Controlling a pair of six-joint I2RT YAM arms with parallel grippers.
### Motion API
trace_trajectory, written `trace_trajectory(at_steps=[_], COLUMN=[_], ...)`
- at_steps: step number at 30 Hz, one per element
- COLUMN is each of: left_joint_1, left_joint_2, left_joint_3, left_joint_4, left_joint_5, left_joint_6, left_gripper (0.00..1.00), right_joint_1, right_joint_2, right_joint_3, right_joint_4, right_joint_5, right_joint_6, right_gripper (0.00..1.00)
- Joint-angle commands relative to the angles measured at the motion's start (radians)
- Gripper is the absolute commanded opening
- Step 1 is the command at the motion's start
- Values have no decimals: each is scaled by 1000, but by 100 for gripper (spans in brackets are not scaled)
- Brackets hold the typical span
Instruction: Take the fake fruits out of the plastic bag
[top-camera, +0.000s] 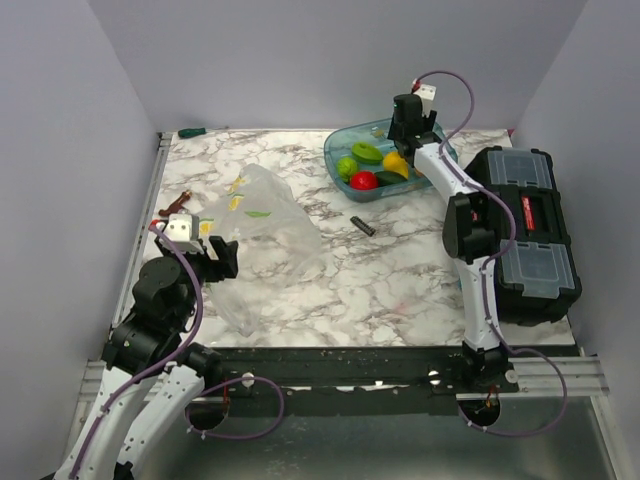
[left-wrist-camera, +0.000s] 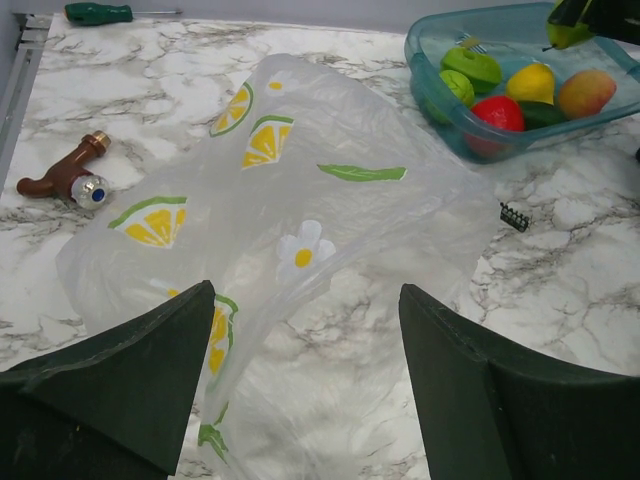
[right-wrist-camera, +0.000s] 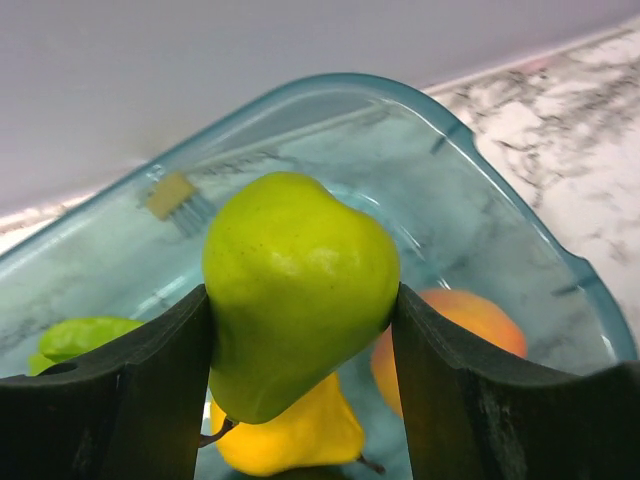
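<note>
The plastic bag (top-camera: 265, 235), see-through with lemon slices and leaves printed on it, lies crumpled and flat on the marble table. My left gripper (left-wrist-camera: 305, 290) hovers open over its near end (left-wrist-camera: 330, 200), with only film below the fingers. My right gripper (right-wrist-camera: 300, 295) is shut on a glossy green pear-shaped fake fruit (right-wrist-camera: 295, 280), held above the teal tub (right-wrist-camera: 330, 85). In the tub lie a yellow fruit (right-wrist-camera: 290, 435), a green one (top-camera: 347, 166), a dark green one (top-camera: 365, 151), a red one (top-camera: 364, 180) and an orange peach (right-wrist-camera: 470, 320).
A black toolbox (top-camera: 525, 230) stands at the right edge behind the right arm. A brown tap (left-wrist-camera: 60, 175) lies left of the bag and a green screwdriver (top-camera: 192, 131) at the far left corner. A small black part (top-camera: 362, 224) lies near the tub.
</note>
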Motion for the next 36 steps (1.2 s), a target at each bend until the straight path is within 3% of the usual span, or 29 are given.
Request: trace_trajectory(at_steps=[1, 10, 22, 29, 36], left_joint_1=[5, 5, 5, 5, 5], left_joint_2=[-12, -18, -18, -20, -10], left_joint_3=[-12, -15, -16, -21, -21], left_joint_4=[25, 25, 28, 35, 33], left_joint_5=[47, 64, 79, 88, 91], left_joint_6=[15, 16, 19, 22, 21], left_gripper=[74, 74, 75, 77, 78], right_joint_1=[-9, -32, -36, -35, -18], right_joint_2=[121, 209, 254, 144, -158], right_joint_3=[160, 204, 246, 211, -110], right_joint_4=[-107, -119, -161, -213, -179], right_joint_5=[-107, -159, -179, -194, -188], right_joint_6=[38, 90, 34, 43, 66], right_gripper=[42, 60, 96, 98, 98])
